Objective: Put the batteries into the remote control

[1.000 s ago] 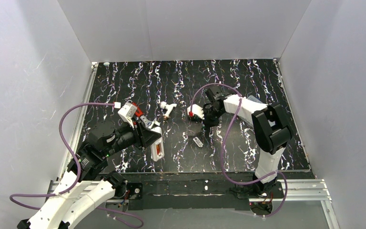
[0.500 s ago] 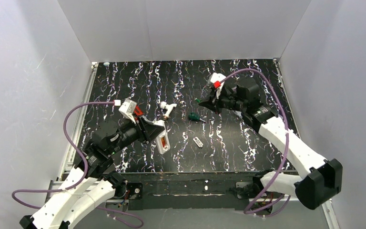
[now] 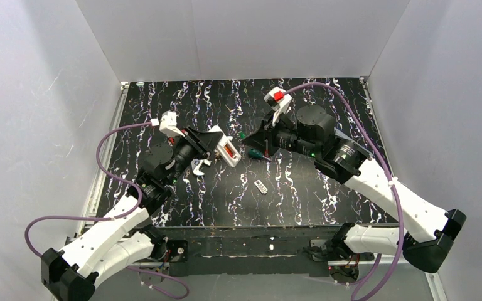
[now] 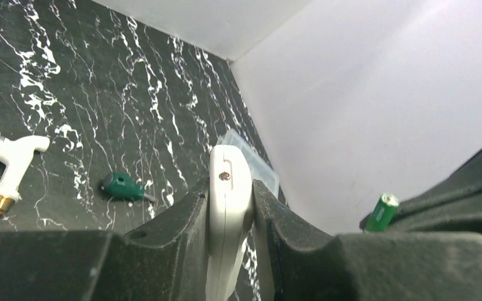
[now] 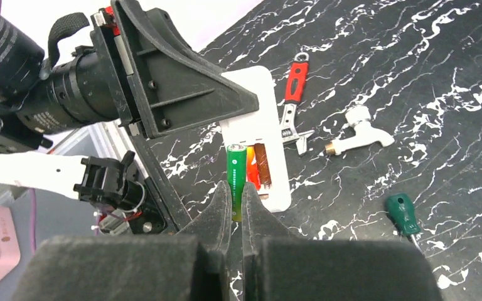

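My left gripper [image 3: 221, 147] is shut on the white remote control [image 3: 229, 151] and holds it above the table, its open battery bay facing the right arm. In the right wrist view the remote [image 5: 251, 106] has one red-orange battery [image 5: 253, 172] lying in the bay. My right gripper [image 5: 237, 191] is shut on a green battery [image 5: 236, 166], upright and just in front of the bay. In the top view the right gripper [image 3: 249, 137] sits close to the right of the remote. The left wrist view shows the remote [image 4: 227, 207] edge-on between the jaws and the green battery [image 4: 381, 212] at right.
A green-handled screwdriver [image 3: 257, 153] lies under the grippers. A small whitish cover plate [image 3: 261, 186] lies nearer the front. A red wrench [image 5: 294, 81] and a white tap fitting [image 5: 359, 132] lie on the mat. A clear box [image 4: 251, 153] sits by the right wall.
My left gripper has carried the remote up and away toward the table's middle. My right gripper has moved left with the green battery, up to the remote's bay.
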